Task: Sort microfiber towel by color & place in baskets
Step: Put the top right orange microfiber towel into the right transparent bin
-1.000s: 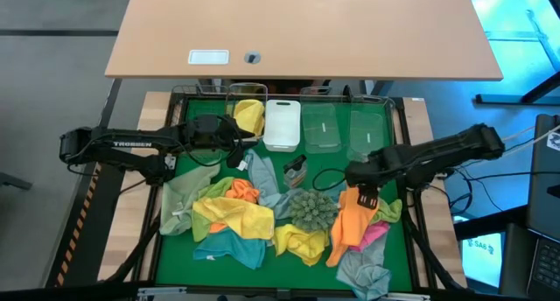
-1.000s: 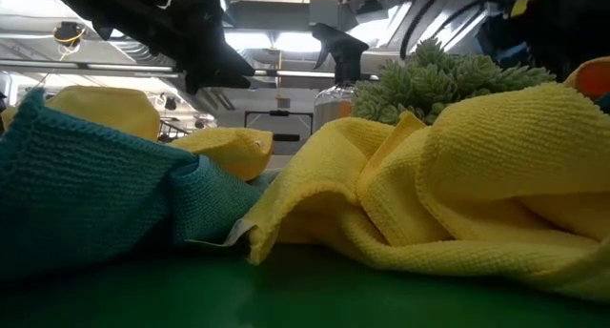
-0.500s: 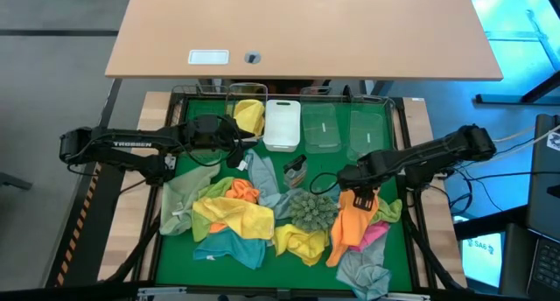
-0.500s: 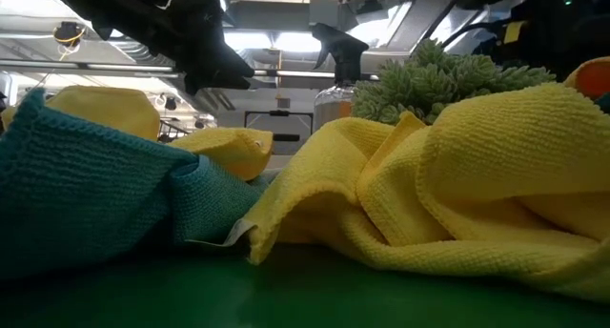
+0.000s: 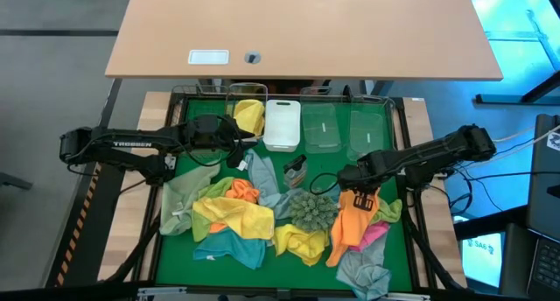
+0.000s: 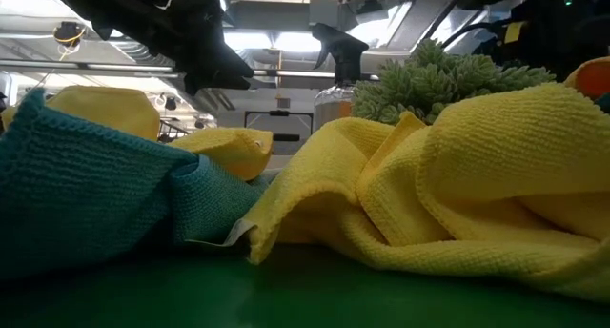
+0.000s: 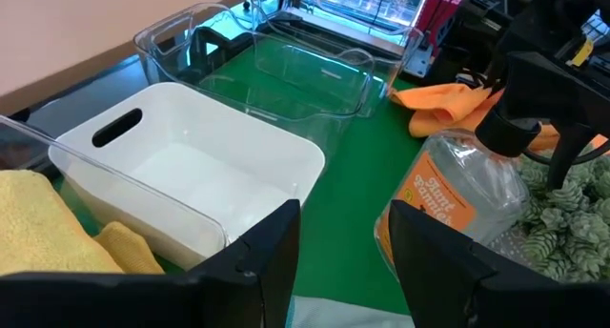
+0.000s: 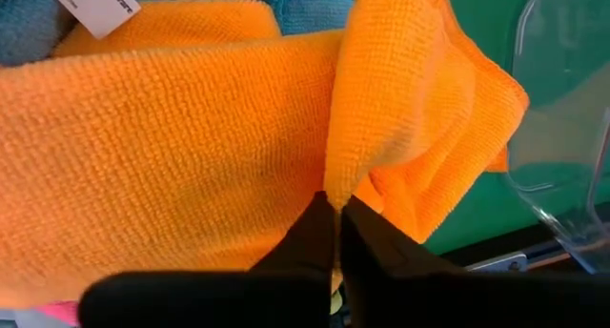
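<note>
The right end effector (image 8: 335, 235) has its two dark fingers pinched tight on a fold of the orange towel (image 8: 191, 147). It grabs a raised fold because that bit is easy to pinch and lift. In the high view this orange towel (image 5: 352, 222) lies at the right side of the pile, on the green table (image 5: 398, 253), with a pink towel (image 5: 378, 234) peeking out beside it.

The left end effector (image 7: 338, 261) has its fingers partly open and holds nothing. It waits near the white basket (image 7: 191, 180), which looks empty.

The baskets sit in a row at the far edge of the table so the towels can be dropped in by color. A yellow towel (image 5: 249, 115) already lies in the clear basket (image 5: 246, 93) left of the white basket (image 5: 283, 124). The clear baskets (image 5: 321, 126) on the right look empty, so the orange towel will likely go in one of them.

A spiky green ball (image 5: 311, 209) and a spray bottle (image 7: 457, 199) sit among the towels.
</note>
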{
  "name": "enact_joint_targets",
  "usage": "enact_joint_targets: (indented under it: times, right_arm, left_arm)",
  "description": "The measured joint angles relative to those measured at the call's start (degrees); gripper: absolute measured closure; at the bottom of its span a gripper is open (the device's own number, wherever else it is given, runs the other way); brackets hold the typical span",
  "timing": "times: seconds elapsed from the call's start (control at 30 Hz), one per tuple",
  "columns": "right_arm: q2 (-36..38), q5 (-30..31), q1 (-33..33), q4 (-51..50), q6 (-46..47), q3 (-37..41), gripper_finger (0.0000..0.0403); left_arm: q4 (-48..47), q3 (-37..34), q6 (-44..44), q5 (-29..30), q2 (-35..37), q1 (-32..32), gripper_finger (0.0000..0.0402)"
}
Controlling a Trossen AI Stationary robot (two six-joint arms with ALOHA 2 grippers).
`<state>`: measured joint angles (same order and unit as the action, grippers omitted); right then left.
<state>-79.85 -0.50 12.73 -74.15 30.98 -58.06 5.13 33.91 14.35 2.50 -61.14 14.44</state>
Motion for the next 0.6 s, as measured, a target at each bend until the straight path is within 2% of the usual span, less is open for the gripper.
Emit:
enact_joint_targets:
  times: [0.13,0.3,0.5,0.6]
  right_arm:
    - [0.0,-0.4,0.0,-3.8,-0.2,-1.0,0.0387]
    - [0.8,1.1,0.0,-8.7,-3.0,-6.9,0.0395]
    - [3.0,10.7,0.0,-15.9,-4.7,-18.1,0.0398]
    - [5.3,16.0,0.0,-15.7,-6.2,-23.1,0.0397]
  left_arm:
    - [0.0,0.0,0.0,0.9,0.0,0.0,0.0247]
    - [0.0,0.0,0.0,4.5,0.0,0.0,0.0247]
    - [0.0,0.0,0.0,5.0,0.0,0.0,0.0247]
    - [0.0,0.0,0.0,5.7,0.0,0.0,0.0247]
